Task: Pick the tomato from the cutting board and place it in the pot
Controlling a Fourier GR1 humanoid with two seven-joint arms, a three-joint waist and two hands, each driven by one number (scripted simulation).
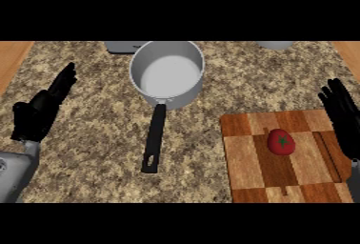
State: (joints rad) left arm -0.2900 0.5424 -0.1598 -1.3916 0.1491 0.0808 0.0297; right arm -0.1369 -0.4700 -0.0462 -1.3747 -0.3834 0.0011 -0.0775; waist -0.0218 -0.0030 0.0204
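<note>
Speckled brown granite makes up the tabletop [91, 119], with a strip of pale wood along its left and right edges; a grey pot [169, 74] stands near the far middle, its bowl bare, its black handle [155, 138] running straight back toward the robot.

Left forearm [14, 171] comes in at the lower left corner, grey and angled inward; the left hand [35, 114] rises from it with the palm turned inward and the fingers [65, 81] straight, held close together and pointing away and a little to the right; it holds nothing and is well apart from the pot.

Right hand [343, 121] shows at the right edge of the view, only a sliver of its forearm [354, 178] visible below it; its fingers [333, 97] are straight and slightly fanned, pointing away from the robot, curled round nothing; in the view the hand overlaps the right edge of the cutting board [246, 157], though whether it touches the wood cannot be told.

That board, of light and dark wooden blocks, lies at the lower right of the tabletop, to the right of the pot's handle; the tomato [281, 142] sits on it, just to the far side of its middle, red with a green stem mark facing up, near the right hand but apart from it.

Two grey things are cut off at the far edge; what they are cannot be told.
</note>
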